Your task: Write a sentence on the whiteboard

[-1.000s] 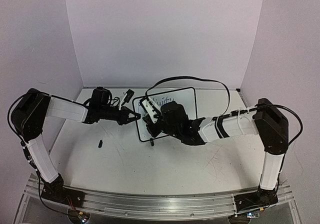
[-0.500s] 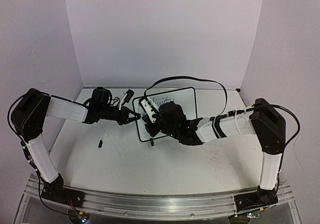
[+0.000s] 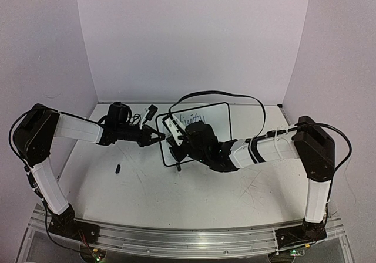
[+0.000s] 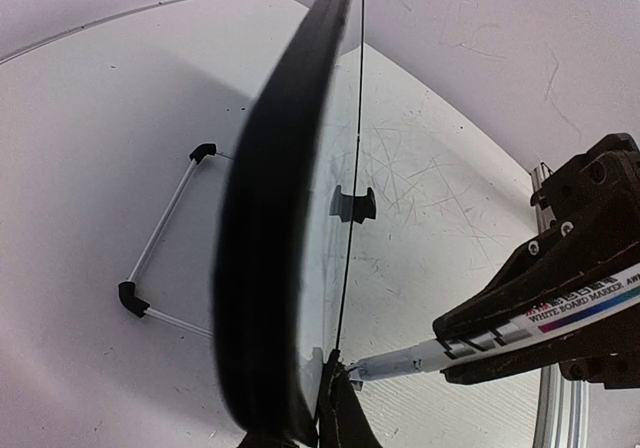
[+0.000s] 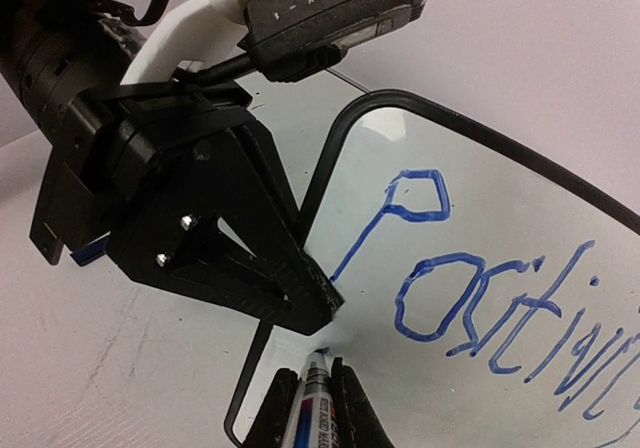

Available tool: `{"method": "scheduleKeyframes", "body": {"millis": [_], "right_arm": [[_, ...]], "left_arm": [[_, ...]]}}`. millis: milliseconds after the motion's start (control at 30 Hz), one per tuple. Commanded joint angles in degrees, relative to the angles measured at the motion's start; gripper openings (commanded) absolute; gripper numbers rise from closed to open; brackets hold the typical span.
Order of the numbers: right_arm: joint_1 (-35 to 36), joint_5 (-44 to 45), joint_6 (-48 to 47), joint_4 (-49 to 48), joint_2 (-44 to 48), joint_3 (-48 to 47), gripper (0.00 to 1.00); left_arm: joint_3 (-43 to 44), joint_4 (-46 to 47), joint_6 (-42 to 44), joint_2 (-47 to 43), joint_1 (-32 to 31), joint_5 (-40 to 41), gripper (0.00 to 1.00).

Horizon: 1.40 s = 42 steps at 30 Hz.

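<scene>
Top external view: the whiteboard [image 3: 218, 117] stands in the middle of the white table [image 3: 194, 198], toward the far side, and it leans back a bit. The two arms meet at its left edge. The left gripper [image 3: 160, 135] comes in from the left and is pinched tight on the board's black frame. The right gripper [image 3: 174, 147] reaches across from the right, in front of the board, and hides a big part of it. A black cable [image 3: 220, 91] loops over the top of the board. A small black piece [image 3: 117, 169] lies on the table near the left arm, well apart from the board.

The right wrist view is close up. The right gripper is clenched around a marker [image 5: 308, 413]. The marker's tip touches the board low down, just inside the frame and just beside the left gripper's black finger [image 5: 295, 293]. The sentence [image 5: 470, 298] is in blue. It starts with a big P near the board's left side and reads "Positiv", then runs out of the picture. One line of it shows here.

The left wrist view sees the board from its edge, as a dark blurry strip going up. The marker comes in from the right, and its tip touches the board near the bottom.
</scene>
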<state>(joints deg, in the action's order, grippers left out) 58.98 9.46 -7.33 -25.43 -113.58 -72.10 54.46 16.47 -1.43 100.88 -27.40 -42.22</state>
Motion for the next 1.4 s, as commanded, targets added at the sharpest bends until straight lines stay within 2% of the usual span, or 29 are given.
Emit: {"method": "scheduleKeyframes", "body": {"millis": [0, 567, 1367], "right_arm": [[-0.05, 1.76, 1.78, -0.31, -0.47, 1.02, 0.0], [-0.07, 0.57, 4.96, -0.05, -1.32, 4.59, 0.0], [-0.57, 4.5, 3.53, -1.58, -0.15, 0.96, 0.0]], "left_arm": [[1.24, -3.53, 4.69, 0.46, 1.41, 15.32, 0.0], [1.31, -3.79, 4.68, 0.46, 1.39, 15.32, 0.0], [1.39, -3.99, 4.81, 0.46, 1.38, 15.25, 0.0]]}}
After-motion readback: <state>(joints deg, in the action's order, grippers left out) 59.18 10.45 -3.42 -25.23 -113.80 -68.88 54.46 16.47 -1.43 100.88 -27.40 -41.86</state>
